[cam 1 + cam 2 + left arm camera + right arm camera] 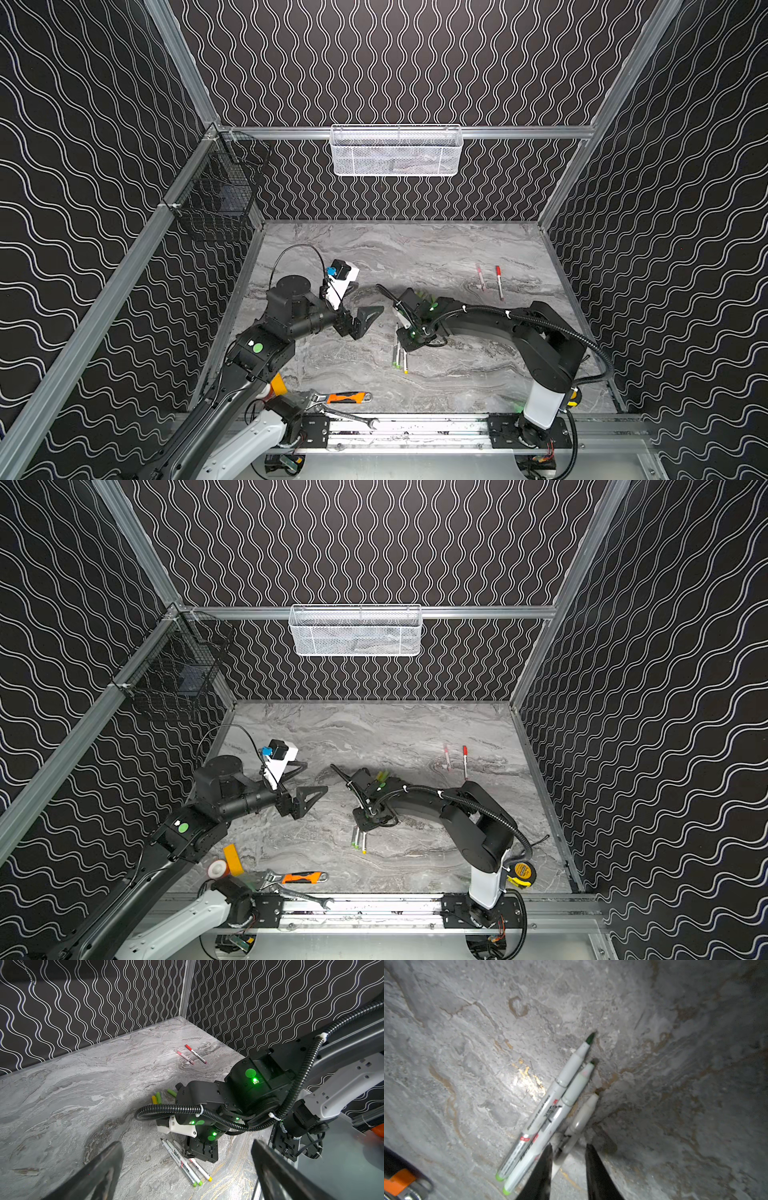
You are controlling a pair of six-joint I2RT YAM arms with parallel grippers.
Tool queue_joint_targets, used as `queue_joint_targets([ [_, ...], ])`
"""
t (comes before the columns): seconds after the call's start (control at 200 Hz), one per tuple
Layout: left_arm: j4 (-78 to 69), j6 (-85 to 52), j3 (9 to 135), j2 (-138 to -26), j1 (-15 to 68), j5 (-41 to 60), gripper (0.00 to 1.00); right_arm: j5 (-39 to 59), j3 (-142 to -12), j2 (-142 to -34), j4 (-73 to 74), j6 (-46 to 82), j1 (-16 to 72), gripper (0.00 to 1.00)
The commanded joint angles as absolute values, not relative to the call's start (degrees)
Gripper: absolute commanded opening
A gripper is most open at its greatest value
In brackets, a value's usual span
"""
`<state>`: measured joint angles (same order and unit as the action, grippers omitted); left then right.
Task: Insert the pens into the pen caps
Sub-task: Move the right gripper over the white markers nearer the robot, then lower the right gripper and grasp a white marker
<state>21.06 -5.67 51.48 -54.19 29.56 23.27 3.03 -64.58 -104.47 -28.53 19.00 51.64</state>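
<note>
Three white-grey pens [399,356] [359,840] lie side by side mid-table, two with green ends [550,1103] and one with a yellow end [202,1170]. My right gripper [569,1147] points down over them. Its jaws straddle the yellow-ended pen [581,1120], a gap showing on one side. Lime and yellow pen caps [159,1098] [381,776] lie just beyond the right wrist. Two more pens [499,282] [196,1054] with red and pink ends lie far right. My left gripper [365,322] [187,1144] hovers open and empty left of the pens.
An orange-handled wrench [347,397] and a steel spanner [351,417] lie by the front rail. A yellow tape measure [523,872] sits beside the right arm's base. A white mesh basket [395,149] hangs on the back wall, a black wire basket [220,187] on the left.
</note>
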Motion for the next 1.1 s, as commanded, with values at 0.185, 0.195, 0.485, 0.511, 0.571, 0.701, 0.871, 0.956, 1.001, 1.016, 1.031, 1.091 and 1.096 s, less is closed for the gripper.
queue_joint_targets([
  [0.185,18.4,-6.0,51.6,-54.4,29.0,24.9,0.99,1.0,-65.6,-105.5,-31.1,19.2,51.8,0.26],
  [0.195,18.3,-6.0,51.7,-54.4,29.0,24.9,0.99,0.9,-65.7,-105.6,-31.2,19.2,51.7,0.26],
  [0.485,17.8,-6.3,51.6,-54.6,28.8,25.6,0.98,-0.9,-67.5,-107.2,-32.9,19.3,51.9,0.25],
  [0.511,17.8,-6.3,51.7,-54.6,28.8,25.7,0.99,-1.2,-67.7,-107.5,-33.2,19.4,52.0,0.25],
  [0.571,17.7,-6.3,51.6,-54.6,28.8,25.9,0.99,-2.2,-68.4,-108.1,-33.9,19.4,52.1,0.25],
  [0.701,17.8,-6.5,51.6,-54.4,28.7,25.9,0.99,-4.8,-70.0,-110.3,-35.6,20.0,52.4,0.25],
  [0.871,17.9,-6.8,51.3,-53.9,28.8,25.9,0.99,-7.8,-71.3,-111.9,-37.6,21.3,52.5,0.24],
  [0.956,17.9,-7.0,51.4,-53.8,28.8,26.0,0.99,-8.7,-71.3,-112.1,-38.1,21.6,52.6,0.21],
  [1.001,17.9,-7.0,51.5,-53.8,28.8,26.1,0.99,-8.7,-71.1,-112.0,-38.1,21.8,52.5,0.19],
  [1.016,17.8,-7.1,51.5,-53.8,28.7,26.2,0.99,-8.7,-71.1,-111.9,-38.0,21.8,52.5,0.19],
  [1.031,17.8,-7.2,51.6,-53.9,28.8,26.2,0.98,-8.7,-71.0,-111.8,-38.0,21.9,52.5,0.18],
  [1.091,17.8,-7.3,51.5,-54.0,28.7,26.6,0.99,-7.8,-70.5,-111.1,-37.4,21.8,52.6,0.17],
  [1.096,17.8,-7.3,51.5,-54.0,28.8,26.6,0.99,-7.8,-70.5,-111.1,-37.3,21.8,52.6,0.17],
])
